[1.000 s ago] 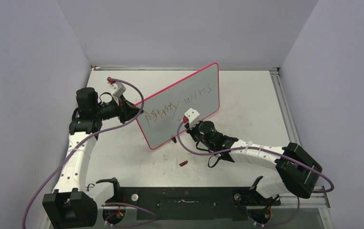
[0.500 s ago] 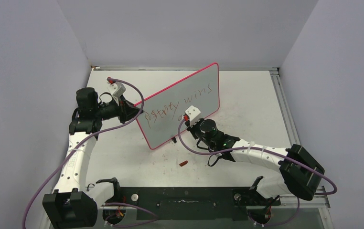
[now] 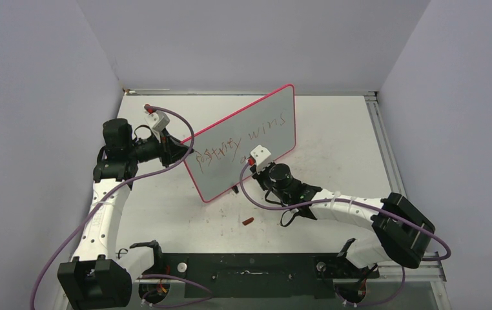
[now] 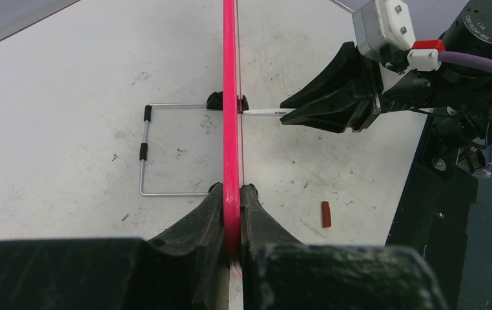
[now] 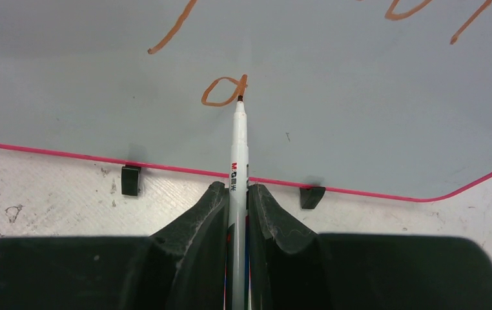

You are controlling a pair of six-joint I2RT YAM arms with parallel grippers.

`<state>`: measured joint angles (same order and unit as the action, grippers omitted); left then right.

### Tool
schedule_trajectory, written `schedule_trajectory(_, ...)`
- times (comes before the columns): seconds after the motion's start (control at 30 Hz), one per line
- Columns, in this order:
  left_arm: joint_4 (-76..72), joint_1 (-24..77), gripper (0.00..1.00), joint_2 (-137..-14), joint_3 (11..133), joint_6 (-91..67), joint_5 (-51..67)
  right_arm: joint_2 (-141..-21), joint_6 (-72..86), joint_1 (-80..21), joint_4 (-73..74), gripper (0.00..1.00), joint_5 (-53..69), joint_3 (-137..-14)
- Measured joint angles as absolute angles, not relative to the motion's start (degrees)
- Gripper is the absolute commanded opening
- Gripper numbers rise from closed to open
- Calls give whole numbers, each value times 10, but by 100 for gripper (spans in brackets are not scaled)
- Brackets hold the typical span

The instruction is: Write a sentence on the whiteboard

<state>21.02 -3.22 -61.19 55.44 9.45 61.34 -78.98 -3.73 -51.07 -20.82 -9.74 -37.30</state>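
1. The sentence (image 3: 230, 147) on the whiteboard (image 3: 224, 177), in the middle of the top view, read roughly "postity wins" in dark-red scrawl.
2. Upper middle of the right wrist view, its second line held only a looped "a".
3. The marker (image 5: 238, 148), at centre frame there, bore a small red "M&G" mark on its white barrel; the characters beside it were too small to read.

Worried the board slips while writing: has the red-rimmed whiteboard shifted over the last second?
No. The pale, red-rimmed whiteboard keeps its top corner at the same spot against the white table's back edge.
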Motion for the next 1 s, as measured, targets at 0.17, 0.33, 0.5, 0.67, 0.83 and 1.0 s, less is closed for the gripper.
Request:
schedule_trajectory(0.17,210,-33,0,-612,554,95,613,-797,-34,-511,-209,5,-98,-365)
schedule_trajectory(0.33,210,-34,0,-612,554,95,613,-803,-34,-511,-209,5,-102,-365)
schedule_trajectory(0.5,211,-34,0,-612,554,95,613,-799,-34,-511,-209,5,-103,-365)
schedule_trajectory(0.67,212,-34,0,-611,554,97,614,-761,-34,-517,-208,5,-110,-365)
schedule_trajectory(0.83,212,-34,0,-610,554,97,614,-728,-39,-522,-218,5,-127,-365)
schedule_trajectory(1.0,212,-34,0,-610,554,97,614,-740,-51,-522,-222,5,-137,-369)
